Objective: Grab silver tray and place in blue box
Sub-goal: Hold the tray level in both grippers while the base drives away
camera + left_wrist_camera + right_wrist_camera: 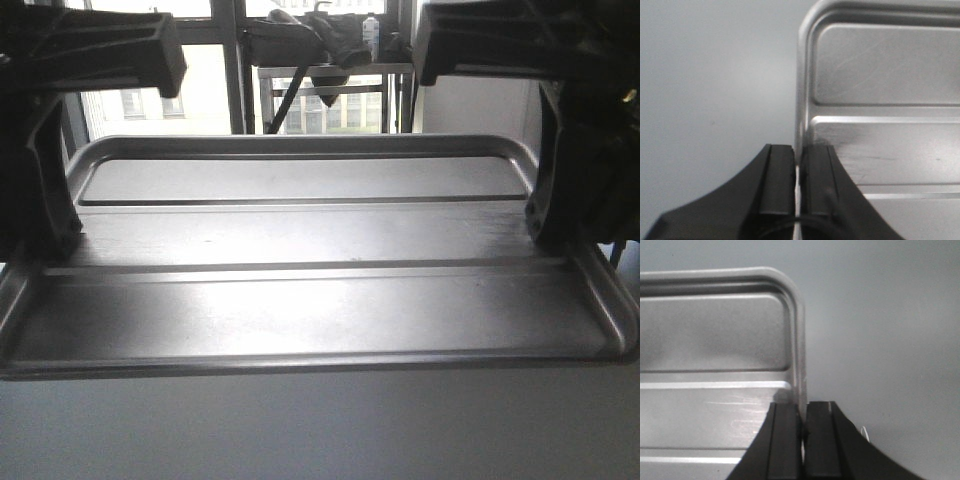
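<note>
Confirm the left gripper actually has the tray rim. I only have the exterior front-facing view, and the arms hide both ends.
Observer: Yes. In the left wrist view the left gripper is shut on the silver tray side rim, one finger outside and one inside.
Operator: Right end?
Observer: Same in the right wrist view: the right gripper pinches the opposite side rim.
Operator: Anything beside the ends?
Observer: Only plain grey surface outside the rim in both wrist views.
</note>
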### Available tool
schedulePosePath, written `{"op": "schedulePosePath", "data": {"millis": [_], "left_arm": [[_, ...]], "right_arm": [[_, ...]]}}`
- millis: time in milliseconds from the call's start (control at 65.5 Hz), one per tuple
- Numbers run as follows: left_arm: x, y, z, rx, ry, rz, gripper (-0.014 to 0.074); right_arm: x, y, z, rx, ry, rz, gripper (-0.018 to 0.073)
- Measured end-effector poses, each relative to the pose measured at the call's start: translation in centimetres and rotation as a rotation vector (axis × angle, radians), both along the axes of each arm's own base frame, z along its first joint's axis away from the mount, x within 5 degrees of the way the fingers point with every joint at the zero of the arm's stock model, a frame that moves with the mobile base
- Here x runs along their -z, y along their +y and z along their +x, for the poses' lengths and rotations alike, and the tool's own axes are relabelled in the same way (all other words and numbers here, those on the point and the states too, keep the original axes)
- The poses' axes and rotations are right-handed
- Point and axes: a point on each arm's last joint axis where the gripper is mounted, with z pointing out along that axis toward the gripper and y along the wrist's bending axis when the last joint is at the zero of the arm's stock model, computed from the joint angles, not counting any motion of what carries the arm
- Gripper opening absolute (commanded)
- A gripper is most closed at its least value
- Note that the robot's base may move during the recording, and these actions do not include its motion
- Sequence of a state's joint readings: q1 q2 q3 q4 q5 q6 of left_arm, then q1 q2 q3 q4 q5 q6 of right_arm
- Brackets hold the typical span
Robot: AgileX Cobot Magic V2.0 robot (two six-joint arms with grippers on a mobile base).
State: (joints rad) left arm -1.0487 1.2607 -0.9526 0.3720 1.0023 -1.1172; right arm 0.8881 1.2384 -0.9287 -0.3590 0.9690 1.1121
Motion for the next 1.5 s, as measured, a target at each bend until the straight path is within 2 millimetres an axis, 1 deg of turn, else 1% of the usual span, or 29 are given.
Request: {"op": "schedulePosePath", "data": {"millis": [1497], "left_arm": [[0.0, -0.01, 0.01, 0.001, -0.001, -0.001, -0.0006]], "right_arm": [[0.0, 0.0, 0.0, 0.0, 0.0, 0.0, 0.0055]]}}
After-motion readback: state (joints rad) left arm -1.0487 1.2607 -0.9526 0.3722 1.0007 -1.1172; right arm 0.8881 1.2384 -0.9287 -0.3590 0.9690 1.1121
